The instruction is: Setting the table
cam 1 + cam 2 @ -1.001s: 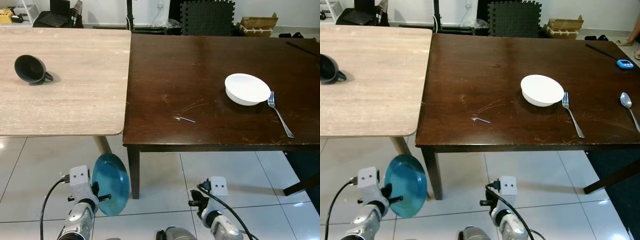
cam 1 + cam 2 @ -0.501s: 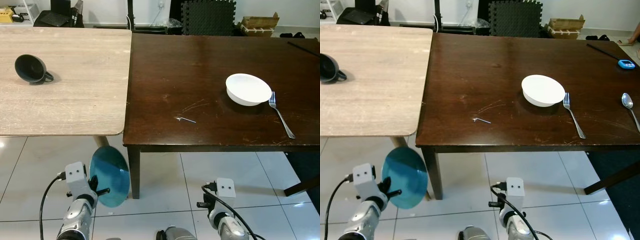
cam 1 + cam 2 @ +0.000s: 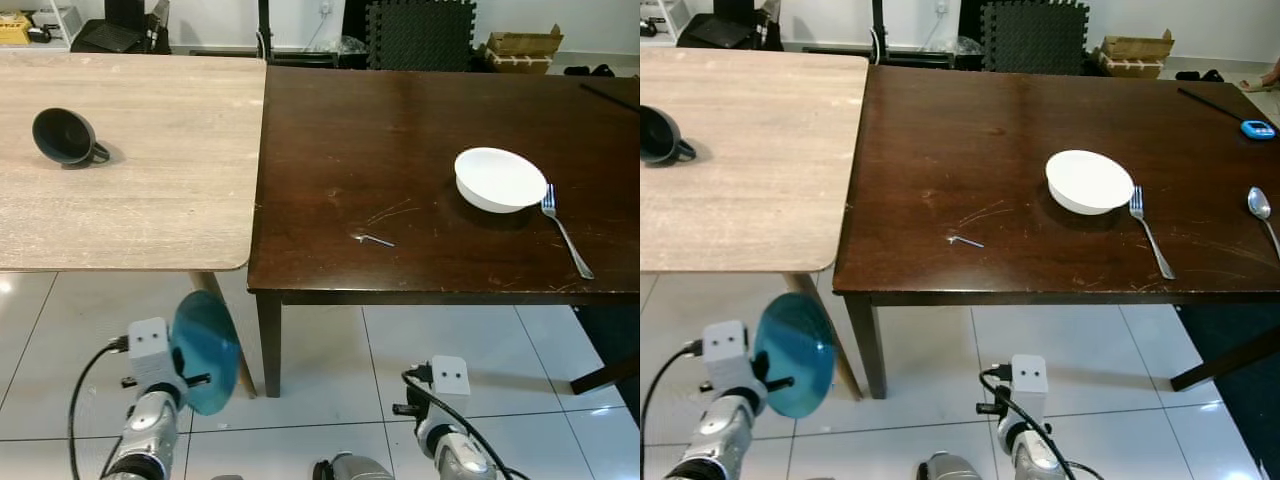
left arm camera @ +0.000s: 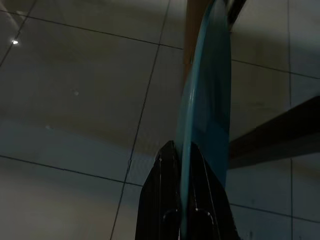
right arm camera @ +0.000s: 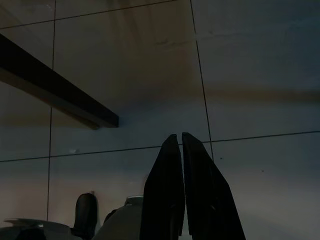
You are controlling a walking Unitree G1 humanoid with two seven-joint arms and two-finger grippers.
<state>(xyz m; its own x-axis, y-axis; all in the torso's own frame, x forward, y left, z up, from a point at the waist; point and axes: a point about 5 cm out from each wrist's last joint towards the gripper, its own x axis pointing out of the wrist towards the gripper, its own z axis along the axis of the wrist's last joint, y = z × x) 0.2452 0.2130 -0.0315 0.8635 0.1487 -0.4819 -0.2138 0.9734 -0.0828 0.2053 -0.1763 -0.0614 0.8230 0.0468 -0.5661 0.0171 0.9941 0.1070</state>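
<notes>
Teal plate [image 3: 205,352] pinched on edge in left hand [image 4: 182,210], low before light surface [image 3: 330,270]; not yet laid. White bowl [image 3: 499,179], fork [image 3: 566,231], probably spoon [image 3: 1262,210] placed. Right hand [image 5: 181,165] closed, empty.

No legible text, label or number, perhaps for want of sharpness.

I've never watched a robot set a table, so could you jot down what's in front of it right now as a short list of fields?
left pincer: shut on the teal plate, held on edge below table height
right pincer: shut, idle over the tiled floor
dark table: white bowl, fork beside it, spoon farther right
light wooden table: black cup on its side
</notes>
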